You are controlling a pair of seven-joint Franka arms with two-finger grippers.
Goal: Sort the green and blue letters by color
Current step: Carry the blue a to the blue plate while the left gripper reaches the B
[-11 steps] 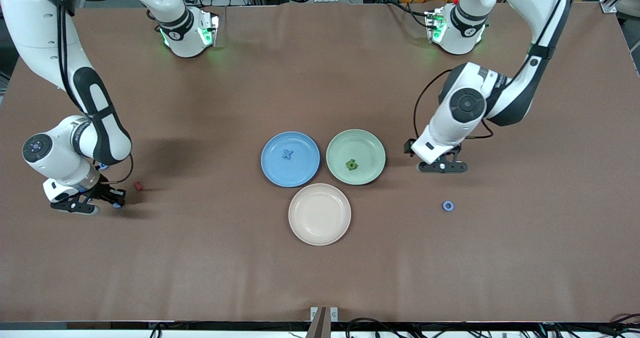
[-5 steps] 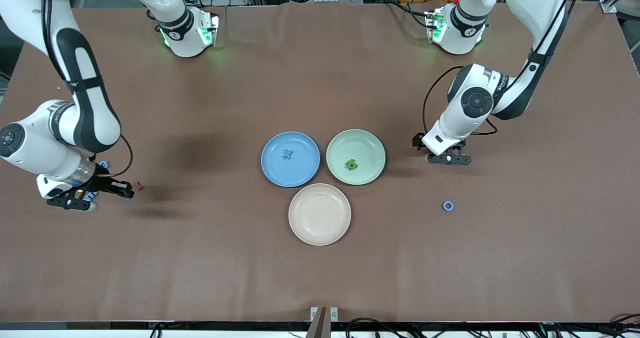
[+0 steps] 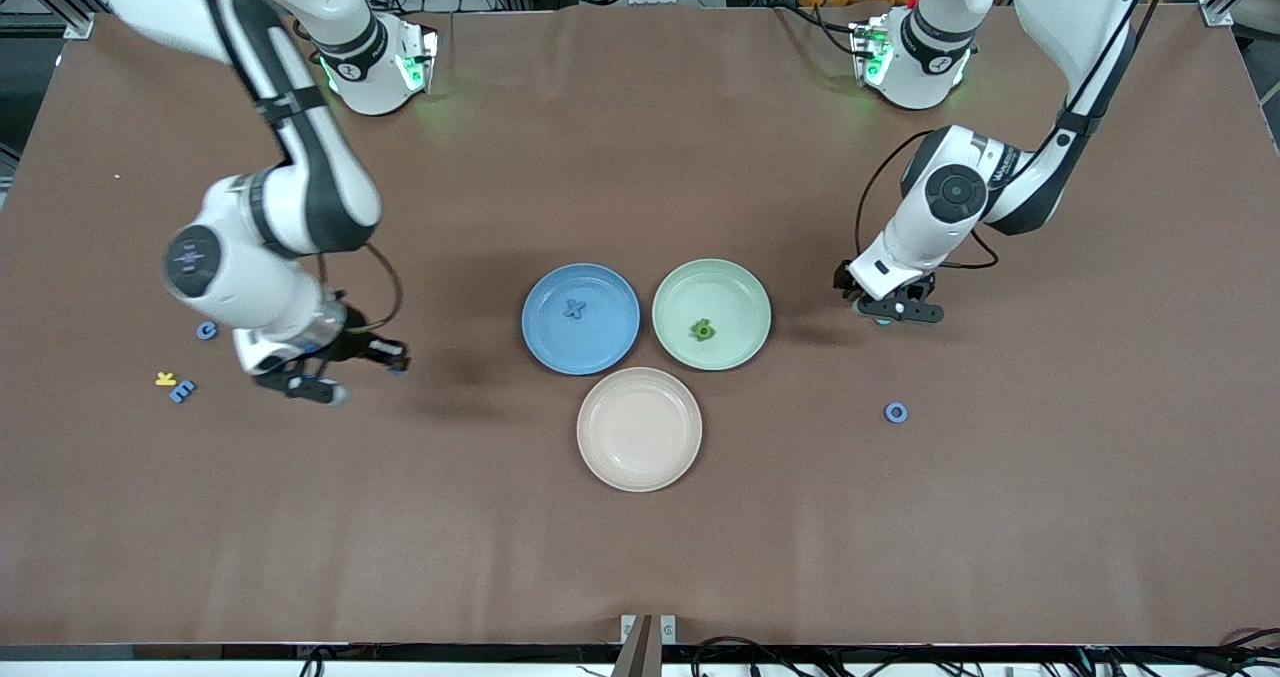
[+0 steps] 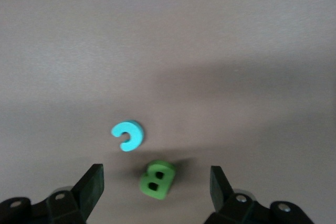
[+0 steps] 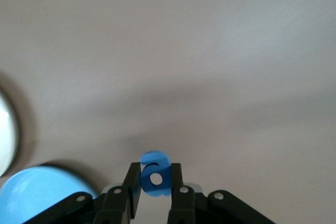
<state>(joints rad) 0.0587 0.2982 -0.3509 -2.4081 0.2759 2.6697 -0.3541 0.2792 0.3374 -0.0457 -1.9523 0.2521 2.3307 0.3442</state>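
Letters (image 3: 181, 391) on brown table (image 3: 640, 557)

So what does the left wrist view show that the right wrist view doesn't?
Left wrist view only: a green B and a cyan-blue c lying on the table between the open fingers of the left gripper.

Right wrist view only: the right gripper shut on a blue a, with the blue plate at the picture's edge.

Both: the brown table surface.
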